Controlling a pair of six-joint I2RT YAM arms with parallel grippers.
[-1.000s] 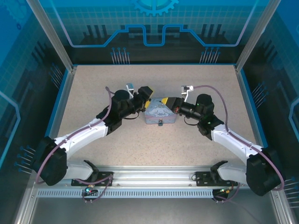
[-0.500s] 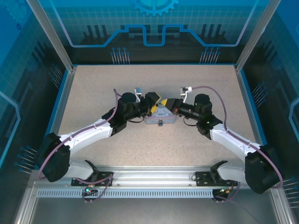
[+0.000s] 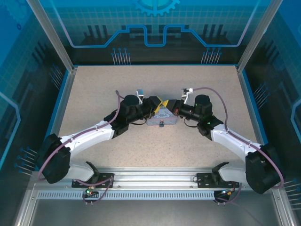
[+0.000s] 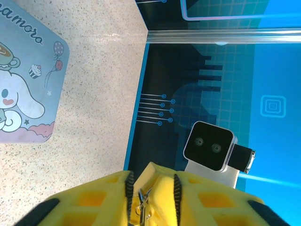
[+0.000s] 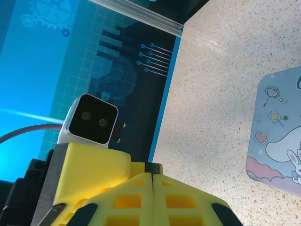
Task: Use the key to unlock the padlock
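Observation:
In the left wrist view the key (image 4: 141, 207), a thin metal sliver on a small ring, sits in the gap between my left gripper's (image 4: 151, 200) yellow fingers. Its jaws stand apart around the yellow tip of the right gripper (image 4: 160, 181), and the key lies against that tip. My right gripper (image 5: 153, 188) has its fingers pressed tight together. From above, the left gripper (image 3: 155, 102) and right gripper (image 3: 168, 104) meet tip to tip over the pale blue tin (image 3: 160, 117). The padlock (image 3: 161, 125) is a tiny dark speck at the tin's near edge.
The cartoon tin (image 4: 23, 94) (image 5: 282, 150) lies flat mid-table below both grippers. A blue-rimmed enclosure wall (image 3: 150, 65) bounds the speckled tabletop (image 3: 103, 89) at the back and sides. Each wrist camera faces the other, the right one (image 4: 209, 146) and the left one (image 5: 91, 122).
My left arm has swung right and forward, bringing its gripper up to the right gripper's tip over the tin. The right arm has barely moved.

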